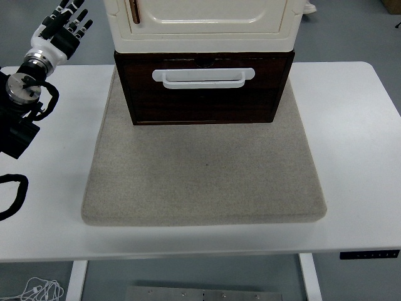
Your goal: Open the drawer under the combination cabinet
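Your left hand (64,25) hangs spread and empty, well left of the drawer (203,88); hook its handle (203,78) poorly and fingers may slip off.

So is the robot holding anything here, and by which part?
Nothing is held. The left hand is raised with fingers spread, well left of the drawer handle.

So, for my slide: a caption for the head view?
Left hand raised open beside the cabinet; drawer shut, its handle untouched.
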Tool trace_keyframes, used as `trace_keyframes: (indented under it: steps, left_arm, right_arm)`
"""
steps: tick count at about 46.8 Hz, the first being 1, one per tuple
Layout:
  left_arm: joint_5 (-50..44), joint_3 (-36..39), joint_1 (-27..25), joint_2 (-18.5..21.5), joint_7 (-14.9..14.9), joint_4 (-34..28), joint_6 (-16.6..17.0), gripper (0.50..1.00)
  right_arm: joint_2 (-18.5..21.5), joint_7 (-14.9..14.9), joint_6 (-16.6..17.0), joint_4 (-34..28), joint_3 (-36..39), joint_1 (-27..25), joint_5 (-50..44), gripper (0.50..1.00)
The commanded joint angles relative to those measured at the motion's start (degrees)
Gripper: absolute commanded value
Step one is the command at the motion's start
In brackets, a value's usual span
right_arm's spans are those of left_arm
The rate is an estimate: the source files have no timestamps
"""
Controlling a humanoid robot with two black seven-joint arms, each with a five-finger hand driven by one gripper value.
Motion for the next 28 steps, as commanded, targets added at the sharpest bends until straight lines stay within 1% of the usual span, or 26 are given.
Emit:
trace_keyframes:
  steps: [1, 11, 28]
  left_arm:
    - [0.0, 0.0, 0.0, 0.0, 0.0, 0.1, 0.0, 1.0]
    - [0.4, 0.0, 0.1, 0.0, 0.2, 0.0, -0.7, 1.0]
    - [-0.2, -0.1, -0.3, 0.2, 0.4, 0.1, -0.6, 1.0]
  right_arm:
    - [0.0, 0.1, 0.0, 0.0, 0.0, 0.0, 0.0, 0.926]
    - [0.0, 0.0, 0.0, -0.1, 0.0, 0.0, 0.0, 0.928]
    - [0.0, 0.0, 0.0, 0.0, 0.0, 0.0, 0.1, 0.926]
